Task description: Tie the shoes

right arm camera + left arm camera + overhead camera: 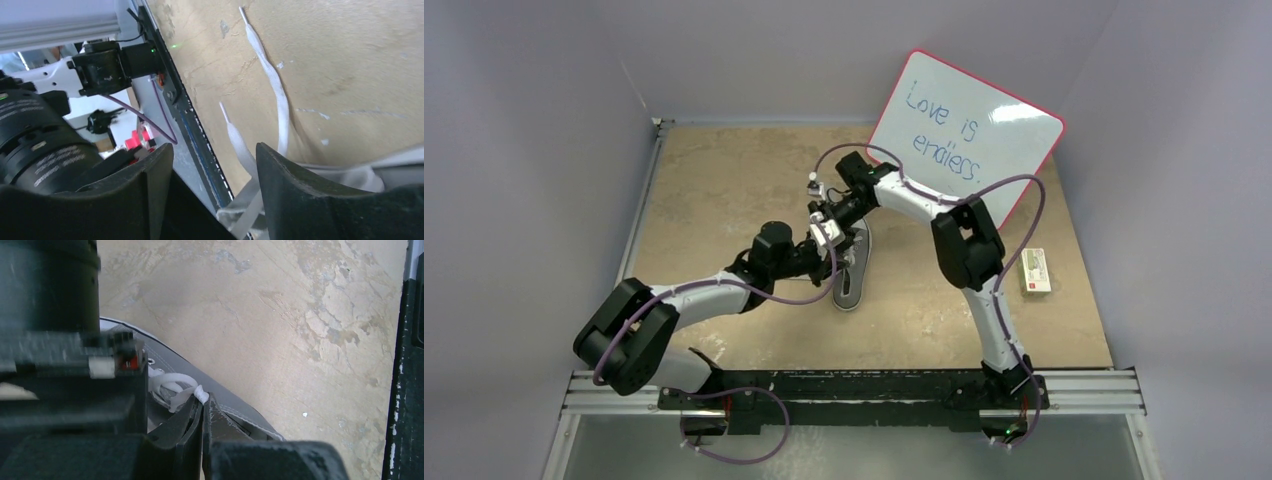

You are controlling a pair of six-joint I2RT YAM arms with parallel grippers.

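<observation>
No bow is tied yet: lace (175, 383) is pinched by the closed left tool (202, 401); right tool (215, 150) is spread, empty.

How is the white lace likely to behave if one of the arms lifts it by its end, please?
Probably floppy: the lace lies in loose curves on the table, so it should droop. Likely very light, being thin and flat. It might slip, since the left tool pinches only a narrow bit of it beside the shoe.
</observation>
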